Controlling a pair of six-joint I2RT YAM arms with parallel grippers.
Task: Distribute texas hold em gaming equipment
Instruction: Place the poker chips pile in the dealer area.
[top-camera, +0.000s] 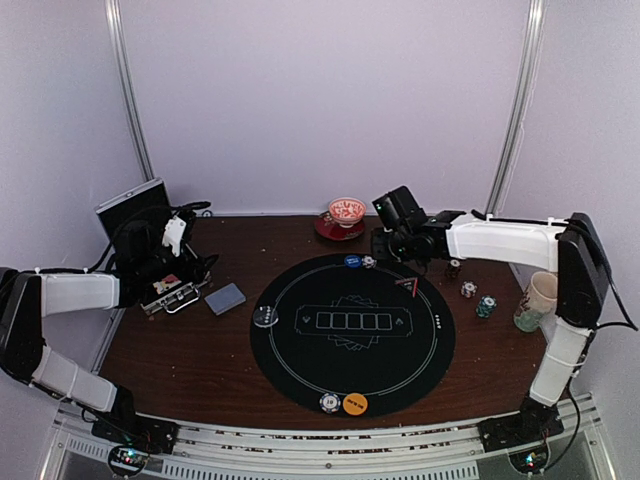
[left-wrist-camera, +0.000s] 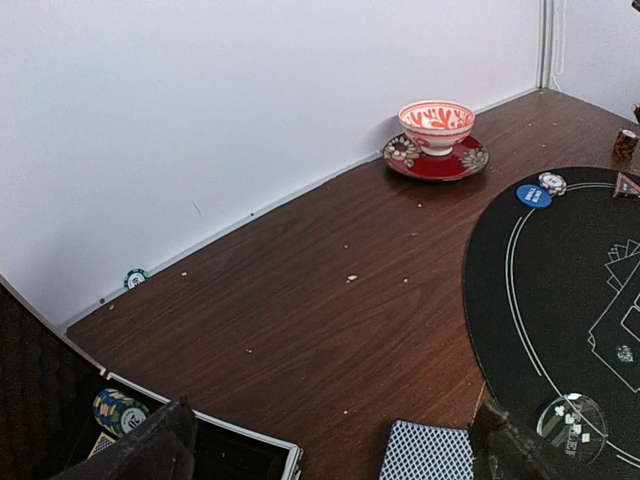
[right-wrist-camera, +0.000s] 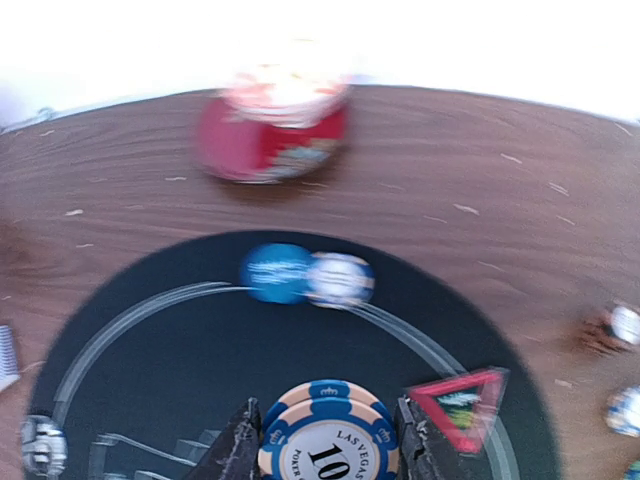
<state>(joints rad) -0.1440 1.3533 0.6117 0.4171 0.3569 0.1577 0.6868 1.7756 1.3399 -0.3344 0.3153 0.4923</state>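
Two arms attend the black mat (top-camera: 300, 350). We find the left gripper (left-wrist-camera: 325, 445) spread wide and empty, with the card deck (left-wrist-camera: 425, 455) near its right finger. The right gripper (right-wrist-camera: 325, 465) clamps a chip stack (right-wrist-camera: 330, 430). Ahead of it lie the blue marker disc (right-wrist-camera: 275, 272) and a pale chip (right-wrist-camera: 340, 280), touching. We judge chip delivery to be in hand. The next move is to lower to the mat and release.

In the right wrist view the red-and-white ceramic bowl (right-wrist-camera: 285, 110) is blurred and the stack of blue-and-cream striped poker chips (right-wrist-camera: 330, 442) runs off the bottom edge. The left wrist view cuts off the grey-blue-backed playing cards (left-wrist-camera: 425, 452) likewise.
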